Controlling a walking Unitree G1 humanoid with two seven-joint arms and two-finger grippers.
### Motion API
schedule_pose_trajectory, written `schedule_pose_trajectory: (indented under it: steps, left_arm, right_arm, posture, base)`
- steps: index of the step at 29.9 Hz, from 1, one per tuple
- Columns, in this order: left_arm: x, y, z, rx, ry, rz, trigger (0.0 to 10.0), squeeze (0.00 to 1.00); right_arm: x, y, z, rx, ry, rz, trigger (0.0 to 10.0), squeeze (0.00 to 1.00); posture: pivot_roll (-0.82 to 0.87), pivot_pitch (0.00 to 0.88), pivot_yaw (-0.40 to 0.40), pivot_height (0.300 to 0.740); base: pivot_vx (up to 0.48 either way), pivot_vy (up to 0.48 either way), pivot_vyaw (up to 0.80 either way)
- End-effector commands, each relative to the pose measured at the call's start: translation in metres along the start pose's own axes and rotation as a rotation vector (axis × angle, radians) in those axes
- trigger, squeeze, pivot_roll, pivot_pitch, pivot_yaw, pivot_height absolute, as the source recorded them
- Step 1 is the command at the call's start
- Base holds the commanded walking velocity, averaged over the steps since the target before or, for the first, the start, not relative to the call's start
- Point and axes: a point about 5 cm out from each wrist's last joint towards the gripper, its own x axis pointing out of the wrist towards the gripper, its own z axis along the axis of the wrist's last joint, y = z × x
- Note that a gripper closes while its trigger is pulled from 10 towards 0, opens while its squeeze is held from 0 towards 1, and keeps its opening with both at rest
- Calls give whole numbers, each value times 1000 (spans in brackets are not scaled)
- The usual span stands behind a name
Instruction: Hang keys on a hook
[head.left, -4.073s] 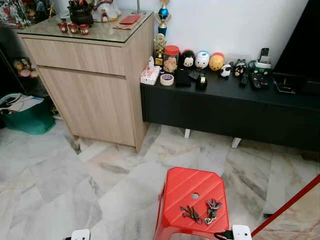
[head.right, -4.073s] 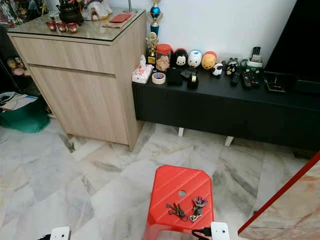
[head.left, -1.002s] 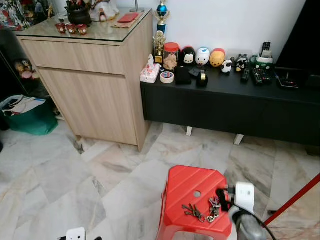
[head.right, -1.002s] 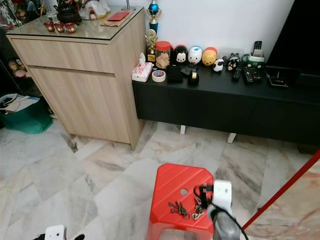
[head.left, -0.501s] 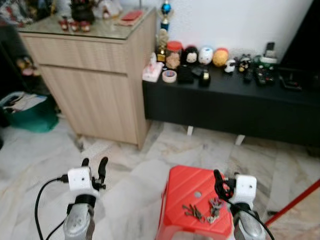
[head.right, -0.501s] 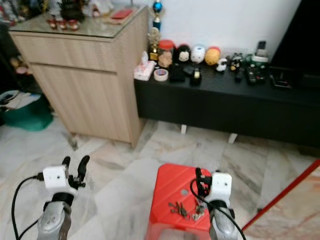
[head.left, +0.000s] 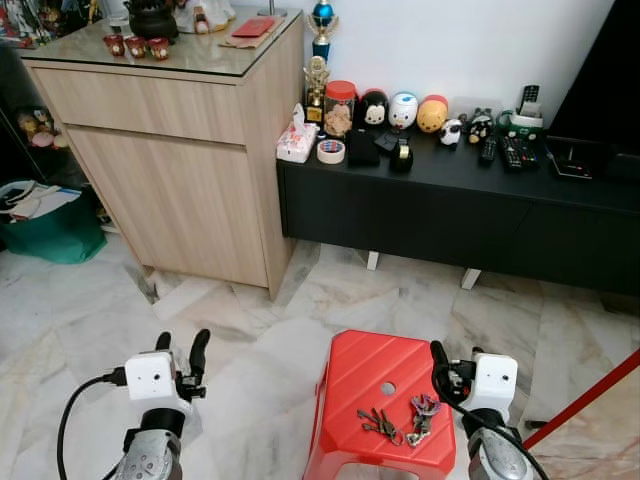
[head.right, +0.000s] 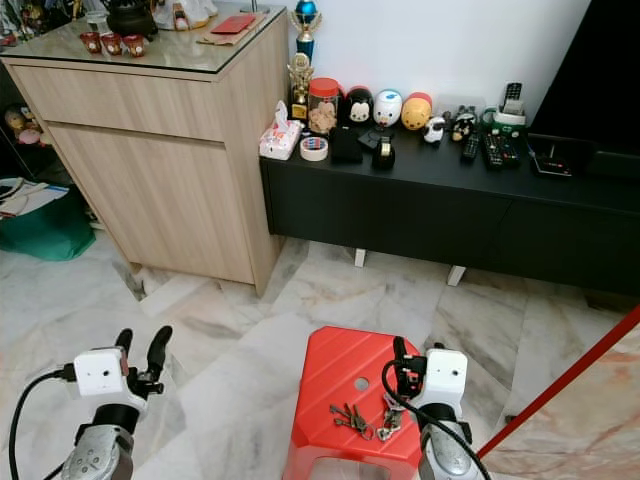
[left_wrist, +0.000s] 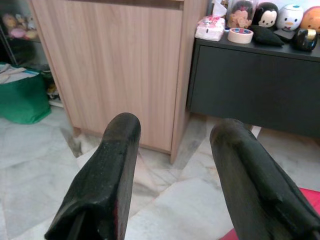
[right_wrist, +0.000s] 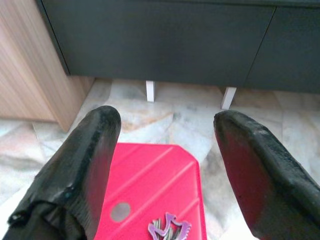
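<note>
Red plastic stool (head.left: 385, 400) stands on a marble-tiled floor (head.left: 90, 320), and two bunches of keys lie on its seat: a dark bunch (head.left: 378, 424) and, just beside it, a bunch with a purple tag (head.left: 423, 411). Both grippers are raised in front of the robot. The right gripper (right_wrist: 165, 165) hovers at the stool's right edge, near the purple-tagged bunch but not touching it, its two black fingers (right_wrist: 82, 155) spread wide apart; in the right wrist view the tag (right_wrist: 169, 230) shows between them, on the seat. The left gripper (left_wrist: 172, 165) is held over bare floor well to the left of the stool, its fingers (left_wrist: 107, 170) likewise spread and holding nothing. Beyond the stool, a light wooden cabinet (head.left: 180, 170) with a glass top stands against a white wall, touching a long black low cabinet (head.left: 450, 215). That low cabinet carries a tissue pack (head.left: 298, 146), a roll of tape (head.left: 331, 151), a red-lidded jar (head.left: 340, 107), round character figurines (head.left: 403, 110) and remote controls (head.left: 510, 152). A green bag (head.left: 50, 225) sits on the floor at far left.
</note>
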Motion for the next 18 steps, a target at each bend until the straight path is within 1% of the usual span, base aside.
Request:
schedule_pose_trajectory:
  steps: [1,9,12,13,18]
  left_arm:
    - [0,-3,-1,-4,12,-7,10000,0]
    - [0,-6,1,-7,34,-20,10000,0]
    - [-1,-6,0,-8,46,-22,10000,0]
    - [-1,-6,0,-8,54,-25,10000,0]
    - [-2,-6,-2,-6,70,-25,10000,0]
  right_arm:
    - [3,-3,4,-7,1,-8,10000,0]
    - [2,-2,1,-5,27,-5,10000,0]
    - [2,0,-1,-5,36,2,10000,0]
    - [2,3,-1,-5,43,7,10000,0]
    - [3,6,-2,-12,58,26,10000,0]
  posture:
    - [12,0,-32,740]
    - [13,0,-28,710]
    - [15,2,-27,700]
    - [17,3,-26,690]
    - [18,4,-26,680]
  base:
    - [0,0,0]
    - [0,0,0]
    - [0,0,0]
    - [0,0,0]
    - [0,0,0]
